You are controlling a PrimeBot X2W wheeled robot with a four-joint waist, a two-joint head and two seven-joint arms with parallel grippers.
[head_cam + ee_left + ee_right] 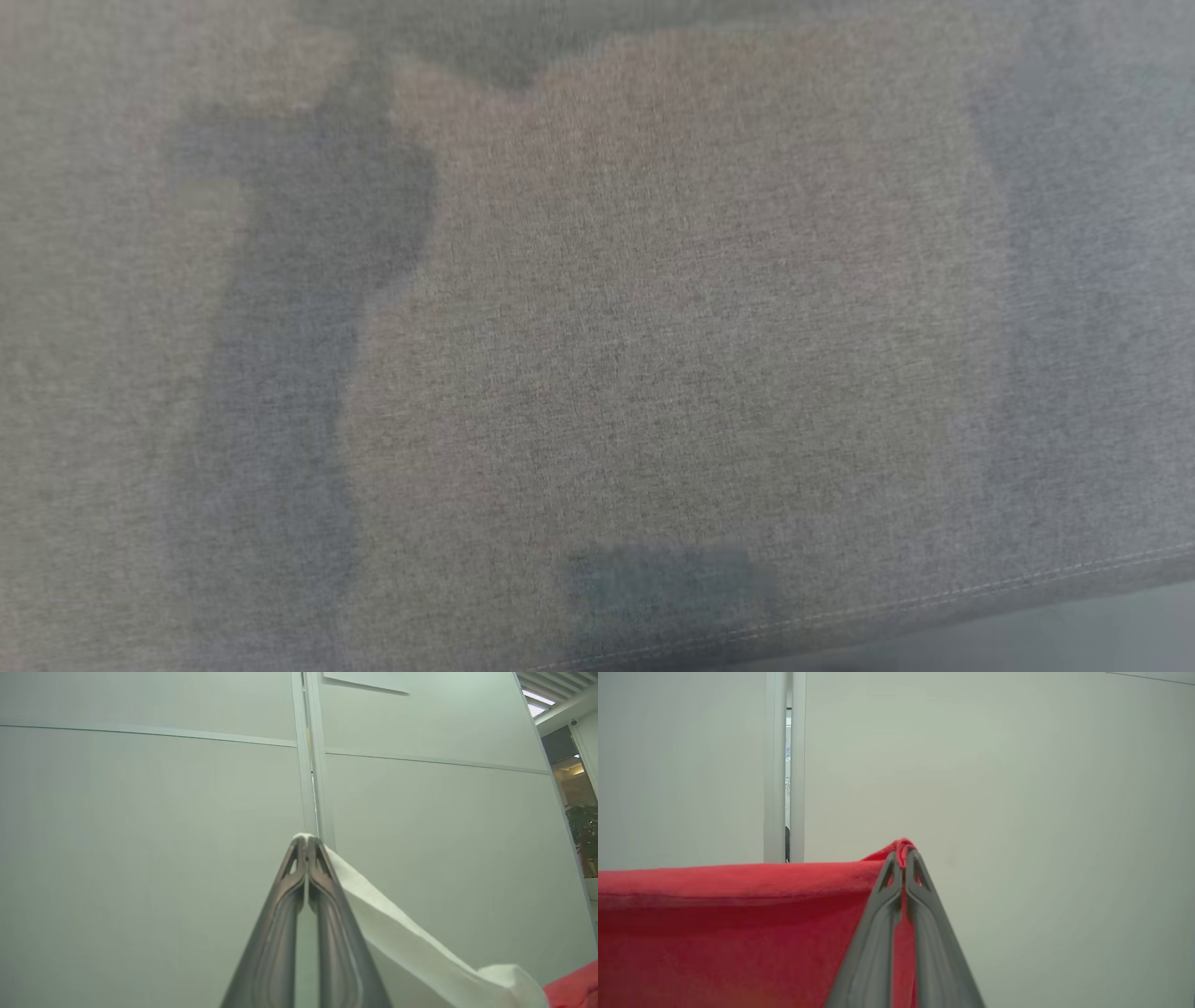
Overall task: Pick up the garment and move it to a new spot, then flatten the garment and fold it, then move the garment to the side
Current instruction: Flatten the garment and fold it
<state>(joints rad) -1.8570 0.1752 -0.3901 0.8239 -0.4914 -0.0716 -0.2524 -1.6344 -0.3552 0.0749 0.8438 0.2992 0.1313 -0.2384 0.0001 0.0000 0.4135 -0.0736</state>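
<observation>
Garment (420, 952), part white and part red, hangs stretched between two robot grippers in front of a pale panelled wall (140, 835).

At left, the left gripper (307, 840) has its two long dark fingers pressed together on a white edge of the cloth, a small fold of which shows just past the fingertips. From that pinch the white fabric runs taut down and to the right, meeting a patch of red at the lower right corner of the left wrist view. A vertical joint (310, 765) between wall panels stands behind the fingertips, and a potted plant (584, 830) shows far off at the right edge.

At right, the right gripper (902, 851) likewise has its fingers closed tight, nipping a bunched bit of the red cloth at the tips. The garment (728, 924) spreads from there to the left as a broad red sheet with a nearly level top edge, crossing a narrow gap (787, 788) in the wall behind it.

Seen from the head, a grey woven surface (653, 280) lies below, blurred and mottled with darker patches (299, 280), a stitched seam (934, 597) running along its near right edge.
</observation>
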